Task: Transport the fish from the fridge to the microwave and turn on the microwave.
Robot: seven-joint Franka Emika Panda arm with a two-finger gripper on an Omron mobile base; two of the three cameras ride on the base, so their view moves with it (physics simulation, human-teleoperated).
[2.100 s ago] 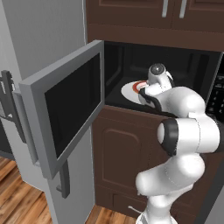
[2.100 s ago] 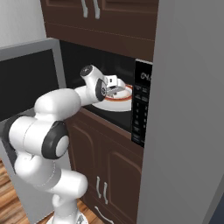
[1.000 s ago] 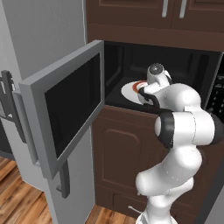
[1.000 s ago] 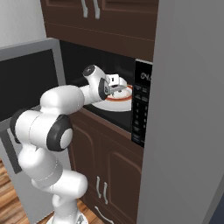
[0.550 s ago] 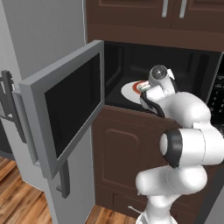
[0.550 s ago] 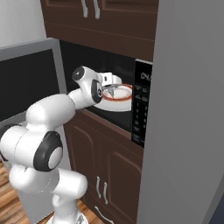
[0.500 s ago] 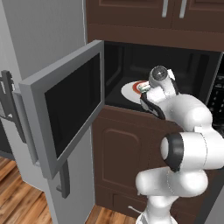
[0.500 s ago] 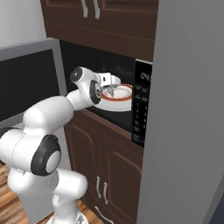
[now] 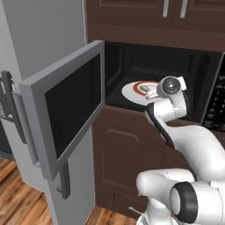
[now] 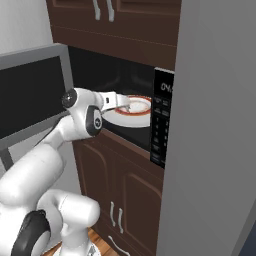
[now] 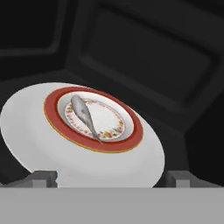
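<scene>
The fish, small and silver-grey, lies free on a white plate with a red ring rim. The plate rests on the white turntable inside the microwave's black cavity. My gripper is open with nothing between its fingers, hovering just in front of the turntable's near edge. From the left base view the gripper sits at the cavity mouth beside the plate; in the right base view the gripper points at the plate. The microwave door stands swung open to the left.
The black keypad strip borders the cavity on the right. Brown cabinets sit below and above the microwave. The fridge's light grey side with a dark bar handle stands left of the open door. A grey wall panel rises at right.
The gripper has opened wide and drawn back a little from the plate toward the cavity mouth, and the arm's elbow has swung. The fish stays on the plate.
</scene>
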